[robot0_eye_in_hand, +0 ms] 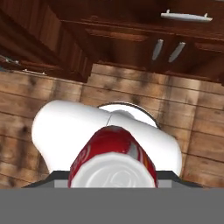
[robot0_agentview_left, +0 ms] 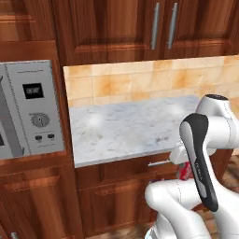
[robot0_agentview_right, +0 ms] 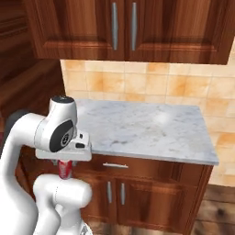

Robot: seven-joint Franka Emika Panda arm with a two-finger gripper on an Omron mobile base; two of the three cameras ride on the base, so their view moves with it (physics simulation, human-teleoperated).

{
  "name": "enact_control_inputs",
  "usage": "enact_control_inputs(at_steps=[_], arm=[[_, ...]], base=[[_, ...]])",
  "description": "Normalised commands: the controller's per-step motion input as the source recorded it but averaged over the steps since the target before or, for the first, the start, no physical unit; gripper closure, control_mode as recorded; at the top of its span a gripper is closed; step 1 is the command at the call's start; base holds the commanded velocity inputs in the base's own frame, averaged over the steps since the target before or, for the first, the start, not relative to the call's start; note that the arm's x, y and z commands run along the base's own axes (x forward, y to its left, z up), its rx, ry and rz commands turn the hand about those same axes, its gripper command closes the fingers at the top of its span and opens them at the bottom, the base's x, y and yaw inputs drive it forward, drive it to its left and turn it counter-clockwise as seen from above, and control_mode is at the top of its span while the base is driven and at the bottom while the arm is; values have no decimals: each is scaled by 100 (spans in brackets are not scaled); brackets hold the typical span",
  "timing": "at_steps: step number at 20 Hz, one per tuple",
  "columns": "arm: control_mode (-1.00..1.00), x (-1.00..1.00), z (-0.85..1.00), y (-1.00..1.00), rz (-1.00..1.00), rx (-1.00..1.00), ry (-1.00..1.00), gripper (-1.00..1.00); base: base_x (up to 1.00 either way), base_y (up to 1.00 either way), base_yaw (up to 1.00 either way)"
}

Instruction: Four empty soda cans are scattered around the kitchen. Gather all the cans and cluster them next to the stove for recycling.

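One red soda can [robot0_eye_in_hand: 113, 164] sits at the bottom centre of the hand view, its silver top toward the camera, pinched in the gripper [robot0_eye_in_hand: 113, 177], whose jaws are closed against its sides. In the left base view the same can shows as a red patch [robot0_agentview_left: 185, 171] at the lower right, tucked under the white hand; in the right base view it hangs below the hand at the lower left [robot0_agentview_right: 64, 169], in front of the lower cabinets [robot0_agentview_right: 137, 193] and below the counter's edge. Behind the can in the hand view lies the wood plank floor [robot0_eye_in_hand: 197, 113], with the cabinet doors' pale handles [robot0_eye_in_hand: 167, 50] toward the top. Farther back, the marble counter [robot0_agentview_left: 121, 128] spans the middle of both base views. A grey appliance with a dial and small display [robot0_agentview_left: 35, 107] stands at the left edge of the left base view. Tan tiled wall [robot0_agentview_right: 151, 82] and upper wood cabinets [robot0_agentview_right: 124, 27] fill the top.
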Motion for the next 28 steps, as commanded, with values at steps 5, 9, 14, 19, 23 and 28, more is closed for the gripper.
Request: enact_control_inputs(at_steps=[5, 9, 14, 19, 23, 28], arm=[[100, 0, 0, 0, 0, 0, 0, 100], [100, 0, 0, 0, 0, 0, 0, 100], [100, 0, 0, 0, 0, 0, 0, 100], [100, 0, 0, 0, 0, 0, 0, 100], [100, 0, 0, 0, 0, 0, 0, 100], [100, 0, 0, 0, 0, 0, 0, 100]], base=[[-72, 100, 47], [-15, 97, 76], [0, 82, 86], [0, 91, 85], [0, 100, 82], [35, 99, 67]])
